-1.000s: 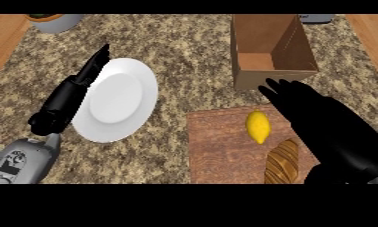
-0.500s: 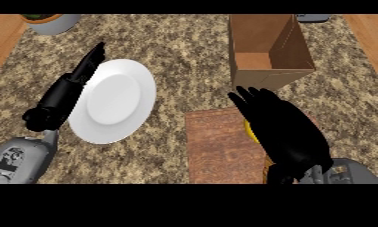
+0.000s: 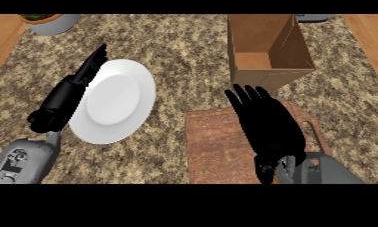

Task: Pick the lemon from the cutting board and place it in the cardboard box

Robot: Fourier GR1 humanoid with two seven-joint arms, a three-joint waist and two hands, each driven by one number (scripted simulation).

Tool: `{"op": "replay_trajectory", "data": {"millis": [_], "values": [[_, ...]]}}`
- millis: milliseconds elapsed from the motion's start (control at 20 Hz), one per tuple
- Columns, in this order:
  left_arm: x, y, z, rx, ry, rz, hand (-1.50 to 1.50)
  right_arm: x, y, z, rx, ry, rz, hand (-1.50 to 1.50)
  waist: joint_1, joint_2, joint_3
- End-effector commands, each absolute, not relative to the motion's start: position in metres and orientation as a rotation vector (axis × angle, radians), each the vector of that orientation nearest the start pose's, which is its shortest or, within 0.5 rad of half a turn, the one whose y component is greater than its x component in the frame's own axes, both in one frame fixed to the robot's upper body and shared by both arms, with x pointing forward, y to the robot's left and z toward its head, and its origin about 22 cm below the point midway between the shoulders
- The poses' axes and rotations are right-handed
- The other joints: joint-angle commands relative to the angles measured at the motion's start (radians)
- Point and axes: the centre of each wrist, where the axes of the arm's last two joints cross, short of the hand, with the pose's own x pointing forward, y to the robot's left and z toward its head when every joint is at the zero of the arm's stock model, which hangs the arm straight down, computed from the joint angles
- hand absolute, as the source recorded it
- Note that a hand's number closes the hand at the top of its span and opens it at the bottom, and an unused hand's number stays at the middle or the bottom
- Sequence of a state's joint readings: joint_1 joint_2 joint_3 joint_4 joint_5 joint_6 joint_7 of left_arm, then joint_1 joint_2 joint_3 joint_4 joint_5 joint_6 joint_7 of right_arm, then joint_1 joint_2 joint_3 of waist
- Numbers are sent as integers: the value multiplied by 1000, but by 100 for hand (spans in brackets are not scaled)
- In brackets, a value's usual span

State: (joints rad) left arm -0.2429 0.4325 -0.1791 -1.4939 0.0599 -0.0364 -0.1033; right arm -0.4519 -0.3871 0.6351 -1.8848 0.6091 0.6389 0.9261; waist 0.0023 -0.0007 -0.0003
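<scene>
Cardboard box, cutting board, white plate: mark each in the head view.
cardboard box (image 3: 258, 77): head view, on its near outer wall.
cutting board (image 3: 218, 146): head view, on bare wood left of the right hand.
white plate (image 3: 114, 101): head view, on its centre.

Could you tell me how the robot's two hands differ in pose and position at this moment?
The right hand lies spread over the cutting board, fingers pointing toward the cardboard box; the left hand sits off the board, beside the white plate. The right hand's fingers are fanned apart, while the left hand's are straight and held together. No lemon shows under the right hand. Both hands are black on grey forearms.
</scene>
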Motion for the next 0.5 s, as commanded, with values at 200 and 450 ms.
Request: {"op": "replay_trajectory", "data": {"millis": [200, 450], "values": [[295, 270, 63, 103, -1750, -542, 0, 232, -117, 110, -919, -891, 1567, -150, -5, 0, 0], [296, 290, 61, 87, -1741, -525, 0, 263, -126, 88, -963, -837, 1565, -150, 1, 1, 0]]}}
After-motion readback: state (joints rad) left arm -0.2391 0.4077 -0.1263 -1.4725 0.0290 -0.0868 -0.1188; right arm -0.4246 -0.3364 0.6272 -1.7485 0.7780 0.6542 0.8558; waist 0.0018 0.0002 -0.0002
